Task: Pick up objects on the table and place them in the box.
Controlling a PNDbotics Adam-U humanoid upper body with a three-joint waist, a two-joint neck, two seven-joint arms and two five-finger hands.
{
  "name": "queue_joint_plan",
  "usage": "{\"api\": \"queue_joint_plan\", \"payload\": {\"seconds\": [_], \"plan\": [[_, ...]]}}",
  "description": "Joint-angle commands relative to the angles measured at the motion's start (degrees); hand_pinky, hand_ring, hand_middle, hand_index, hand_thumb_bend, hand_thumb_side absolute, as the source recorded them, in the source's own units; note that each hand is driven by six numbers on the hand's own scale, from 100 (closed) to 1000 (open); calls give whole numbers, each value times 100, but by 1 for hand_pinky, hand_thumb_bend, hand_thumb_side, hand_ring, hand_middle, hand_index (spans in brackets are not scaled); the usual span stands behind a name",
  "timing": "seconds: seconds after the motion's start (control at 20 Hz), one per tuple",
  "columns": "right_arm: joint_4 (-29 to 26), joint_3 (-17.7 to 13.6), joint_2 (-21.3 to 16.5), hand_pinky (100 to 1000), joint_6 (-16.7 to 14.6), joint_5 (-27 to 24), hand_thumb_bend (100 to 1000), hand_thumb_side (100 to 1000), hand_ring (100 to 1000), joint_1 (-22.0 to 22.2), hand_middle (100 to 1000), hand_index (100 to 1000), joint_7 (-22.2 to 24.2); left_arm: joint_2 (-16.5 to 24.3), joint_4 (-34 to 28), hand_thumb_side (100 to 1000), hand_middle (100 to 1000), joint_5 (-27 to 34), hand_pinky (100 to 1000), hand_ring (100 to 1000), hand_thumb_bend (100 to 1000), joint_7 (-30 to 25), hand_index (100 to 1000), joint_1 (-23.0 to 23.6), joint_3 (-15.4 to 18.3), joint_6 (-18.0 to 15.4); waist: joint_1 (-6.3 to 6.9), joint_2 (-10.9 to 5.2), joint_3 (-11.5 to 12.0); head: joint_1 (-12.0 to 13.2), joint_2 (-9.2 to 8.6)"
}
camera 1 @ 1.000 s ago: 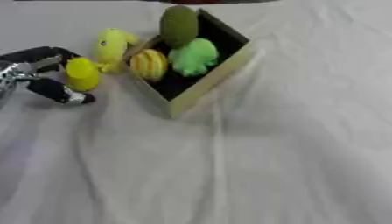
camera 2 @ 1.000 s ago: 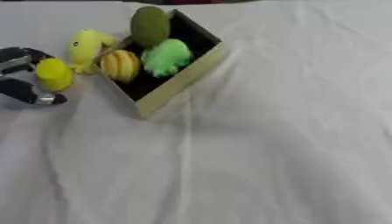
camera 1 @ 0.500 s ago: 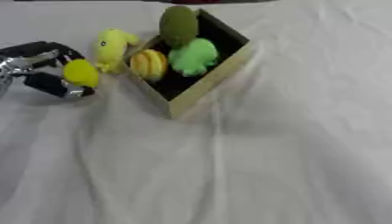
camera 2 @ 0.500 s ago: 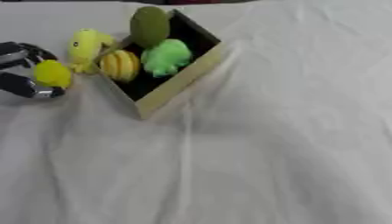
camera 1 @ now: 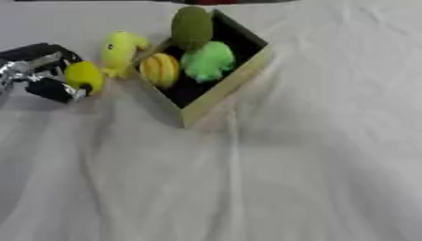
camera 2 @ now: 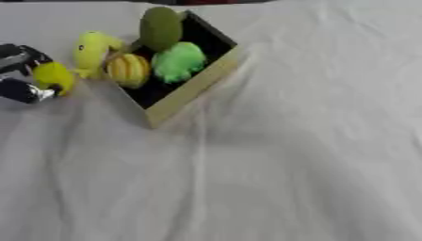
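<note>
a: start near. anything at the near edge of the surface [camera 1: 247, 188]?

b: just white cloth with creases, no objects on it. the right hand shows in neither view.

a: and further in, on the left?

b: the left hand [camera 1: 37, 75] sits at the left edge, its fingers curled round a small yellow ball-like toy [camera 1: 84, 77]. a second ago that toy was in about the same place. the hand itself has slid partly out of the right eye view.

a: so the pick is done?

b: not quite. the toy looks gripped but is still at the table, and it is not over the box yet; it's beside the left corner, with a yellow plush toy [camera 1: 122, 49] lying between it and the box wall, touching the wall.

a: what's already inside?

b: a yellow striped round toy [camera 1: 161, 69] in the nearer part, a bright green plush [camera 1: 207, 60] next to it, and a dark green oval toy [camera 1: 192, 26] at the far corner, sticking up over the rim. none of those has shifted.

a: what's left, then?

b: carry the held toy over the rim and let go, then the yellow plush outside. free space inside seems mostly toward the near right side, so i'd expect a tight drop.
</note>
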Motion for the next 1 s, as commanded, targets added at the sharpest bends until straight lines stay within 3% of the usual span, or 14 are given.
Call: {"api": "queue_joint_plan", "payload": {"seconds": [0.05, 0.6, 1.0], "plan": [[-89, -46, -100, 923, 3, 22, 100, 515, 924, -17, 657, 783, -22, 123, -72, 246, 650, -22, 677, 667, 100, 23, 750, -116, 14, -50, -11, -126, -5, -3, -35], [-89, -68, -159, 920, -26, 36, 100, 502, 922, 10, 659, 785, -89, 258, -1649, 236, 632, -177, 682, 648, 100, 343, 743, -381, 388, 167, -13, -178, 49, -48, 28], [-89, -28, -199, 918, -42, -16, 100, 499, 921, -45, 660, 785, -86, -371, -1992, 258, 629, -14, 682, 646, 100, 13, 747, -976, -65, 8, -19, -230, 50, 10, 45]]}}
